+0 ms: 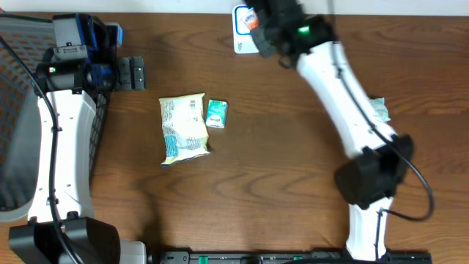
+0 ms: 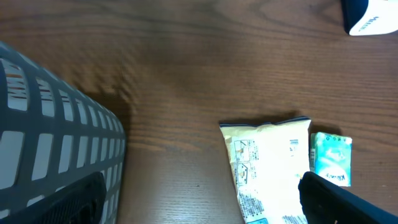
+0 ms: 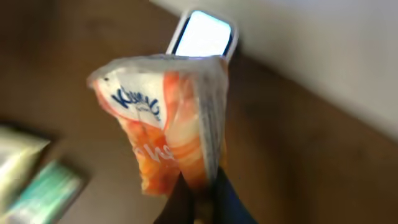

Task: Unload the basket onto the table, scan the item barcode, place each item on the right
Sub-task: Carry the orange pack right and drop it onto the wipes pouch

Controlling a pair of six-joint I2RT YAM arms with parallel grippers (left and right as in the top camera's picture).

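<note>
The orange and white packet hangs in my right gripper, whose two fingers are pinched together on its crumpled lower edge, so that the soft wrapper fans out above them with blue lettering on its white upper corner. Just beyond it in my right wrist view lies the scanner, a white rounded device with a bright window, and the packet's top edge overlaps its lower part; whether the two touch I cannot tell. From overhead the packet sits over the scanner's upper right corner at the far edge of the table, with my right arm stretched out to it across the wood. Nearer the middle of the table a cream snack bag lies flat, and a small teal packet lies just beside its upper right corner. Another green packet shows at the right, partly hidden by my right arm. My left gripper hovers over the left side of the table with its fingers spread wide apart and nothing between them, next to a grey mesh basket that stands at the left edge.
</note>
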